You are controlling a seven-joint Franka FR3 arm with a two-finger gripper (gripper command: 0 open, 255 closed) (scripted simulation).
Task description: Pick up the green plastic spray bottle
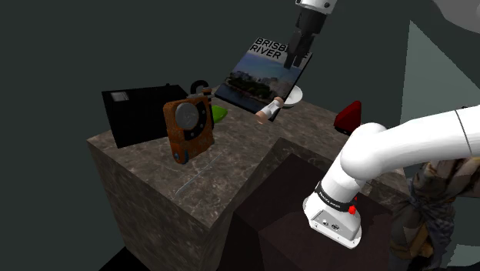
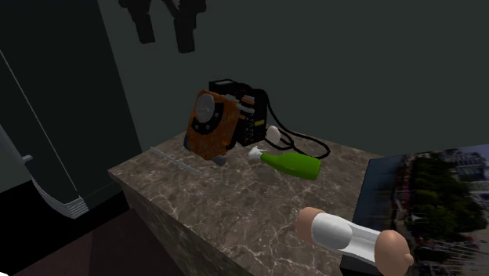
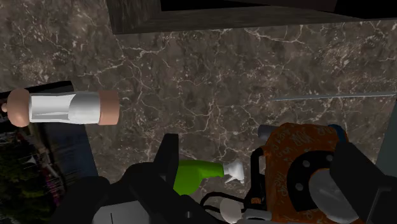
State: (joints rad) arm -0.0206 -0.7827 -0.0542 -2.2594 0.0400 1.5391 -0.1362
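White arm [image 1: 400,145], black joint band [image 1: 332,194] with red dot [image 1: 352,209]; all-black gripper [image 1: 296,60].

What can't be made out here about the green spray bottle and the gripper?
Shoulder view: the green spray bottle is mostly hidden behind the orange device.
Wrist view: the bottle's base is covered by a black finger.
Second exterior view: the gripper is cut off above its fingers by the top edge.

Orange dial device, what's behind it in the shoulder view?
A black box and the green spray bottle, mostly covered by the device; just a green tip shows.
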